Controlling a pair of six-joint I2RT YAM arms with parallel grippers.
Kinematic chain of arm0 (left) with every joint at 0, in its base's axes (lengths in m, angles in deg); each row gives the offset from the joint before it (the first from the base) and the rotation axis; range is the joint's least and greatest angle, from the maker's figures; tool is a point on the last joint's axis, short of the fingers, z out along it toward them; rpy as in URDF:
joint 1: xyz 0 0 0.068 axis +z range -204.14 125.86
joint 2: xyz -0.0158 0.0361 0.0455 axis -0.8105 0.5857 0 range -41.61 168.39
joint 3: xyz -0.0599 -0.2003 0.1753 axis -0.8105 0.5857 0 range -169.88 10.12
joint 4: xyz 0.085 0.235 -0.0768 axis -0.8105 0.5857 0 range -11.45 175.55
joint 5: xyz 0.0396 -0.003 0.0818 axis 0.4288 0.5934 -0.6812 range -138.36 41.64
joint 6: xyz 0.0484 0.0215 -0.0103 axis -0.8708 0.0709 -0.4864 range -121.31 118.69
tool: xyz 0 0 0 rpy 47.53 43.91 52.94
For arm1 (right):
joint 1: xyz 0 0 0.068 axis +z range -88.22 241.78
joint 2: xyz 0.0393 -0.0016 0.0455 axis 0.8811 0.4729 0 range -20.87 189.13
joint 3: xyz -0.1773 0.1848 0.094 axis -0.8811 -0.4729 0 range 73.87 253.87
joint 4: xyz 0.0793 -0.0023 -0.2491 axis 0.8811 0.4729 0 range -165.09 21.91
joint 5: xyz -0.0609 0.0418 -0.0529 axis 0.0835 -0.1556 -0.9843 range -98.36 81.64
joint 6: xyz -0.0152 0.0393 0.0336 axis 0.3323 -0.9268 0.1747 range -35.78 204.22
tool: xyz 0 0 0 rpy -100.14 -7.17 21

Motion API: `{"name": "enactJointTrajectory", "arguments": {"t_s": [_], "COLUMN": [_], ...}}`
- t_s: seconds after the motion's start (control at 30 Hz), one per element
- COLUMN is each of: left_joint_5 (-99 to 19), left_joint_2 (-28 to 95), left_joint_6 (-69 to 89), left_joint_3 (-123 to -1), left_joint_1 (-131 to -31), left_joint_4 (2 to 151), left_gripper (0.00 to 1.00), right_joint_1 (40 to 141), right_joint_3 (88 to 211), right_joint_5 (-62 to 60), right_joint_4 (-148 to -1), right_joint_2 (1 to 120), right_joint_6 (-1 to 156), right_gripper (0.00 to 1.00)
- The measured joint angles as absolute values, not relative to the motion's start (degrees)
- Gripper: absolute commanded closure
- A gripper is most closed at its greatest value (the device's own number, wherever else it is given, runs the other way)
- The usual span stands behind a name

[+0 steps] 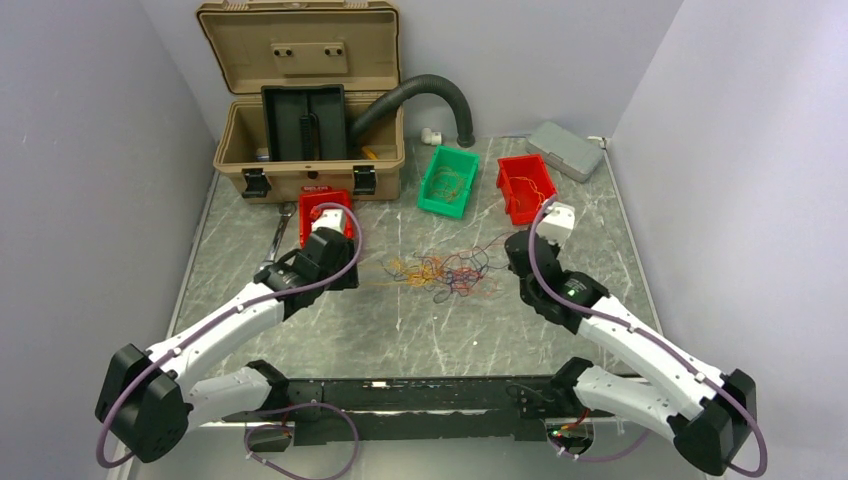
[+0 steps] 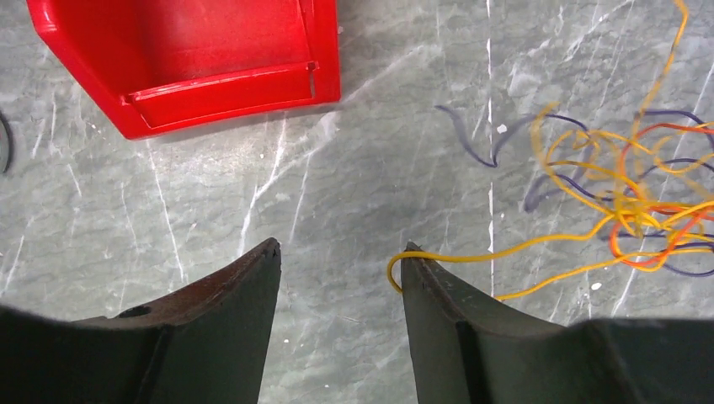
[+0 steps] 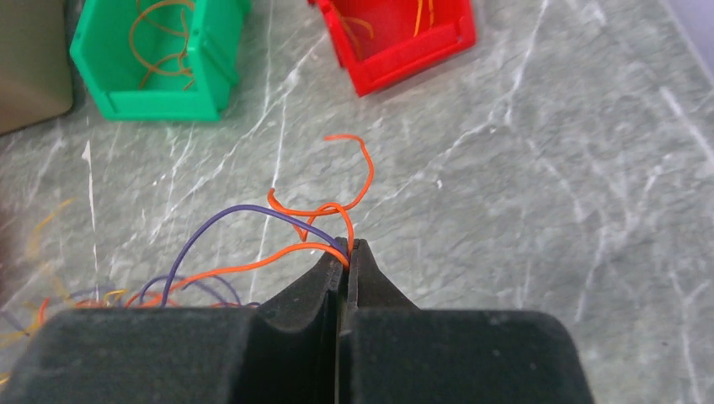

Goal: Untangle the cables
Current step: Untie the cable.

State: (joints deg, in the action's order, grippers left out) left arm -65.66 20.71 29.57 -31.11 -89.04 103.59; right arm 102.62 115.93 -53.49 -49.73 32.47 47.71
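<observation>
The cables [image 1: 445, 272] lie tangled just nearer than the green bin [image 1: 448, 182]. Near-left of the bin, the left gripper [image 2: 337, 252] stands spread, a yellow strand [image 2: 505, 251] at one fingertip. Near-right, the right gripper [image 3: 347, 252] pinches two of the cables.

Cables [image 1: 445, 270] between left arm [image 1: 230, 325], right arm [image 1: 620, 325] — case [image 1: 310, 100] behind-left, hose [image 1: 440, 90] right of it.

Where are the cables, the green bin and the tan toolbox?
cables [image 1: 450, 270]: top view, middle of the tangle.
green bin [image 1: 443, 208]: top view, its near wall.
tan toolbox [image 1: 300, 45]: top view, inside of its open lid.
</observation>
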Motion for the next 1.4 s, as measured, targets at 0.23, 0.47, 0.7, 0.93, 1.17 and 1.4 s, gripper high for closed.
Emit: {"name": "enactJointTrajectory", "arguments": {"t_s": [0.23, 0.47, 0.7, 0.93, 1.17, 1.4], "left_joint_5": [-61.38, -59.11, -60.29, -63.19, -48.96, -39.22], "left_joint_2": [20.32, 20.56, 12.54, 5.15, 6.48, 16.23], "left_joint_6": [27.51, 27.16, 33.13, 40.43, 33.28, 25.2], "left_joint_3": [-30.24, -29.45, -25.93, -24.33, -22.02, -27.09], "left_joint_1": [-89.69, -88.21, -79.44, -71.75, -71.05, -81.24], "left_joint_4": [100.62, 99.57, 102.19, 107.74, 99.2, 94.15], "left_gripper": [0.74, 1.0, 1.0, 1.0, 1.0, 1.0], "right_joint_1": [101.57, 101.18, 90.09, 80.91, 79.52, 79.58], "right_joint_3": [120.48, 125.29, 125.96, 125.94, 120.08, 112.96], "right_joint_5": [-52.37, -55.59, -62.62, -62.49, -48.13, -15.15], "right_joint_4": [-46.58, -41.47, -29.84, -24.64, -36.05, -49.53], "right_joint_2": [29.41, 32.8, 37.76, 37.54, 30.11, 25.06], "right_joint_6": [52.21, 52.69, 41.21, 33.5, 47.2, 61.02], "right_gripper": [1.0, 1.0, 1.0, 1.0, 0.38, 0.22]}}
